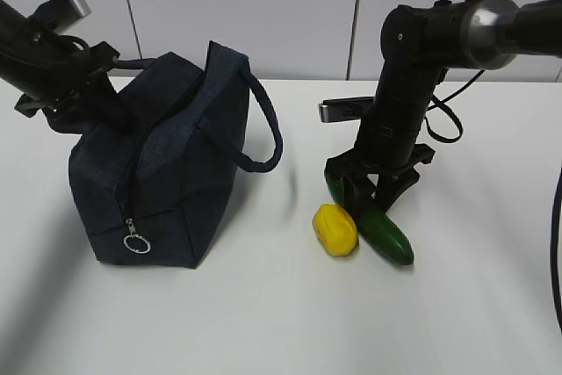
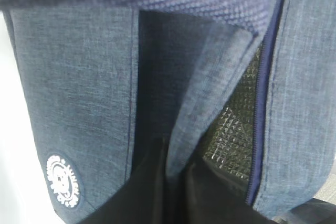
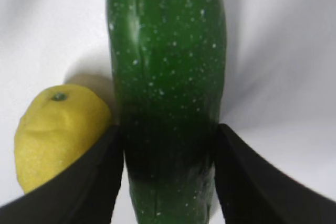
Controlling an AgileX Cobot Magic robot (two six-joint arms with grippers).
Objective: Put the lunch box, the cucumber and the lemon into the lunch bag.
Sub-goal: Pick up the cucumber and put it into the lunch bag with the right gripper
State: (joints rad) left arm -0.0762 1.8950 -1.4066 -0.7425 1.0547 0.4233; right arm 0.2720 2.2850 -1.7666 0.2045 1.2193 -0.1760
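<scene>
Cucumber (image 1: 382, 233) lies on the white surface (image 1: 263, 322) to the right of the lunch bag (image 1: 162, 177), its long axis running from far-left to near-right, with the lemon (image 1: 335, 230) just beside it on the left, near its nearer end. The right gripper (image 1: 376, 192) stands over the cucumber's middle, and the right wrist view shows its two dark fingers (image 3: 100, 177) straddling the cucumber (image 3: 165, 98) across its width, one on each side and right against its skin; the left finger also sits just beside the lemon (image 3: 58, 135). Whether the fingers are already squeezing or only touching cannot be told for sure, but they look closed on it. The cucumber lies crosswise to the grip, which is how it should be for a lift, and this arm is plainly the nearer one. The left gripper (image 1: 75, 98) is at the bag's far-left top edge, fingers pressed together; it seems to pinch the fabric to hold the mouth open, though the pinch itself is hidden. The left wrist view looks into the bag (image 2: 73, 103), showing its silvery lining (image 2: 236, 129). No lunch box is in view.
</scene>
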